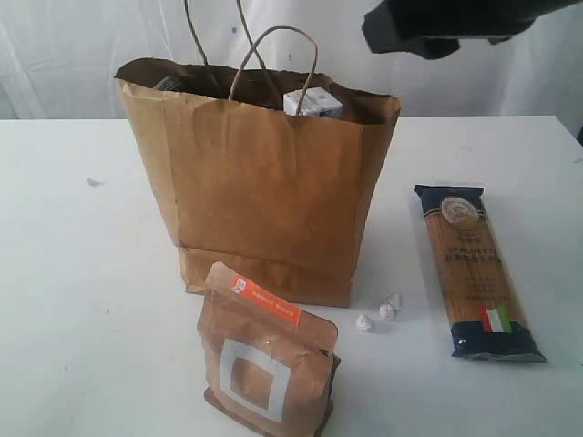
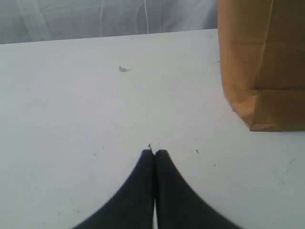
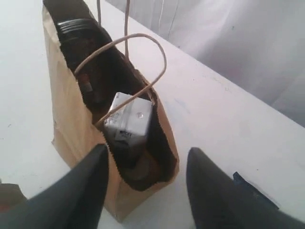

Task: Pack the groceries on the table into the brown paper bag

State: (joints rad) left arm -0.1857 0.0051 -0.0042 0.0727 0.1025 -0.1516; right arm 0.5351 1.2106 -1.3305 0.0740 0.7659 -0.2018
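The brown paper bag [image 1: 264, 196] stands upright mid-table, handles up. A small blue-white carton [image 1: 312, 102] pokes above its rim and shows inside the bag [image 3: 127, 117] in the right wrist view, with a dark lidded jar [image 3: 76, 26] deeper in. The brown pouch with an orange strip [image 1: 264, 360] stands in front of the bag. The spaghetti packet [image 1: 475, 269] lies flat to the right. My right gripper [image 3: 147, 155] hangs open and empty above the bag's right end. My left gripper [image 2: 154, 152] is shut and empty, low over the table [image 2: 95, 109] left of the bag [image 2: 267, 62].
Small crumpled white scraps [image 1: 378, 312] lie by the bag's front right corner. A small speck [image 1: 94, 182] marks the tabletop at the left. White curtains hang behind the table. The right arm's dark body [image 1: 437, 27] hangs at the top right.
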